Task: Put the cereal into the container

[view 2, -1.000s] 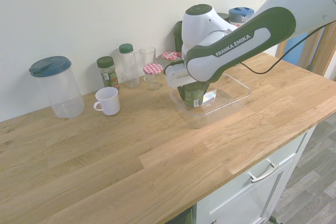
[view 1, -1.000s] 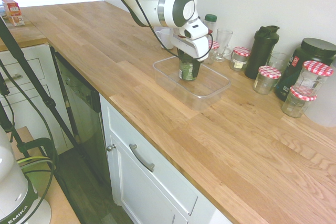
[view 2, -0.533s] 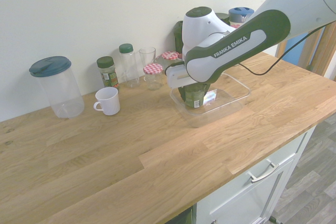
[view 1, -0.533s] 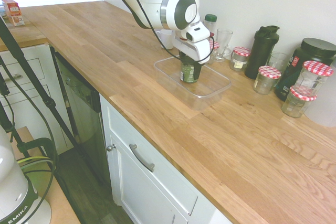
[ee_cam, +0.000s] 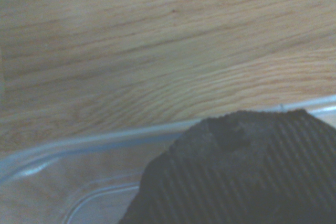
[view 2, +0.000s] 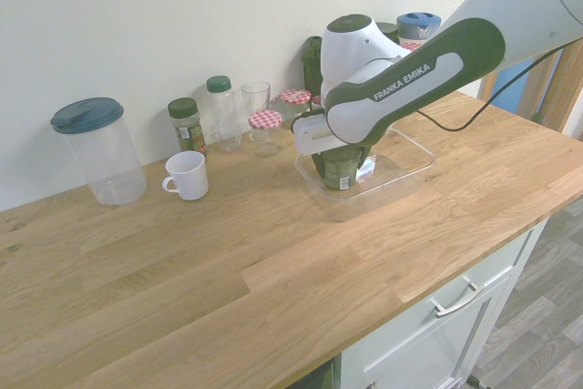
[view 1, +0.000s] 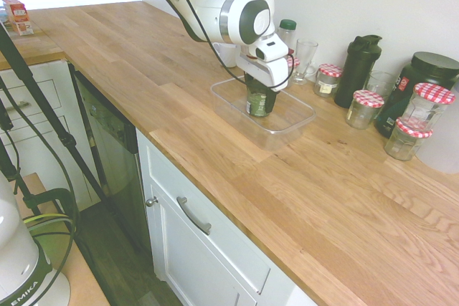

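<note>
Cereal cup clamped in my hand, down inside the clear container

Going left to right in the first exterior view, a red-and-white carton (view 1: 19, 18) stands at the far end of the counter (view 1: 215, 170). Well apart from it, a white mug (view 1: 226, 54) sits just beyond the clear container (view 1: 276, 139), which rests on the counter. My hand (view 1: 259, 94) reaches down over the container from above, its two dark fingers closed on opposite sides of the green cereal cup (view 1: 258, 106). I have the cup within the container's rim, roughly upright; whether its base touches the container's floor, I cannot tell.

Past my hand stand a bottle with a green cap (view 1: 287, 31), a clear glass with a handle (view 1: 305, 54), a jar with a red-checked lid (view 1: 328, 82) and a tall black shaker (view 1: 357, 69). Another checked-lid jar (view 1: 364, 110) is just beside the shaker, then come a big dark tub (view 1: 411, 91) and two more checked-lid jars (view 1: 428, 107) (view 1: 407, 141) near it.

In the second exterior view, a clear pitcher with a blue lid (view 2: 107, 152) is leftmost, then a green-lidded jar with a label (view 2: 187, 127) behind the mug.

Up close in my wrist view, a ribbed dark finger (ee_cam: 236, 171) of my hand covers part of the container's rim.
</note>
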### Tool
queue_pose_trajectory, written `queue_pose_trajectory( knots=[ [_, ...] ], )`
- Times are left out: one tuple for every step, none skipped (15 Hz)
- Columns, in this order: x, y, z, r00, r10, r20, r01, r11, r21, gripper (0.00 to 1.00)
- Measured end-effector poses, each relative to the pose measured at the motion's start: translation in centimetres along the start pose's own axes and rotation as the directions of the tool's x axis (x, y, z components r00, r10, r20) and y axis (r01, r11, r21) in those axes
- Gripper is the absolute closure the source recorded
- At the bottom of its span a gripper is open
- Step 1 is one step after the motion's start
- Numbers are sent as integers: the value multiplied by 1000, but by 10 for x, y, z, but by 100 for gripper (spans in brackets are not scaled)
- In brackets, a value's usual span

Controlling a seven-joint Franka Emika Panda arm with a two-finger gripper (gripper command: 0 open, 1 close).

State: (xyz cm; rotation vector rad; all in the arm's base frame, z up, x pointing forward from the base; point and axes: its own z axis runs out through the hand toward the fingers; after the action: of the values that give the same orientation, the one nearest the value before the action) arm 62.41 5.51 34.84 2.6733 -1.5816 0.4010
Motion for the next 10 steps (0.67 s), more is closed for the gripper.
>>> queue_pose_trajectory(
  knots=[
    [-2,5,3,1000,-5,5,5,1000,-6,0],
    [-4,9,5,1000,-9,11,9,1000,-9,0],
    [-7,16,5,1000,-15,19,15,1000,-13,0],
    [-10,22,2,999,-22,26,22,1000,-15,0],
    [-12,29,-3,999,-28,32,28,1000,-13,0],
    [-14,36,-13,999,-32,36,32,999,-6,0],
    [-16,43,-25,999,-38,39,38,999,5,0],
    [-17,50,-39,998,-41,43,40,999,15,0],
    [-17,56,-55,998,-41,47,40,999,21,0],
    [-15,64,-73,998,-45,49,43,999,24,0]
  ],
)
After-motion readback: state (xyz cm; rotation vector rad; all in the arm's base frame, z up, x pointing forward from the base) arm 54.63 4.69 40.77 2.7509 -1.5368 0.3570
